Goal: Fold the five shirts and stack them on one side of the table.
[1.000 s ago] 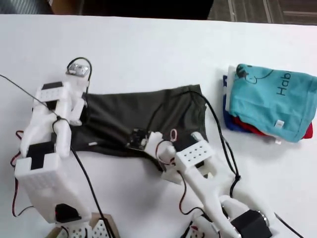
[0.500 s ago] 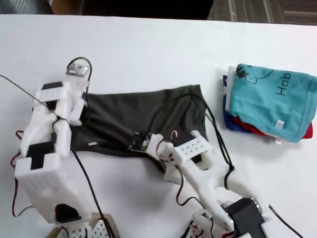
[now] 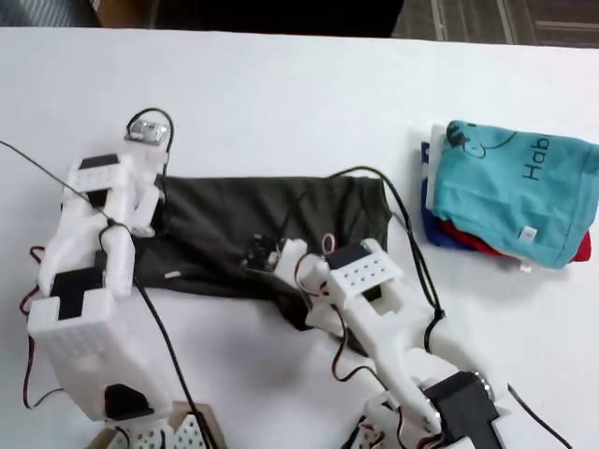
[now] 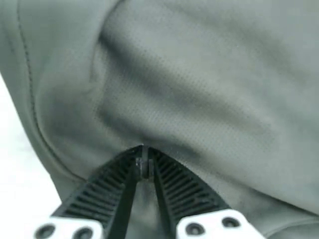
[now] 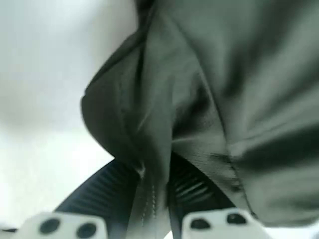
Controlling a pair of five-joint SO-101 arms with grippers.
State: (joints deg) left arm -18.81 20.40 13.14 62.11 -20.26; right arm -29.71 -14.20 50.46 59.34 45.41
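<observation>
Dark shirt (image 3: 225,224) lies as a long band at the centre of the table (image 3: 281,94), only partly folded. In the last second its 3 o'clock end dropped a little toward 6 and the near hem at 5 o'clock bunched up. Right claw (image 5: 154,184), clenched on that hem, nudged back toward 12. Left claw (image 4: 143,167) stays clamped on fabric at the 9 o'clock end, unmoved. Stack of folded shirts (image 3: 510,192) sits at 3 o'clock, well apart. Looks like the last shirt is mid-fold, with stacking still to do.
</observation>
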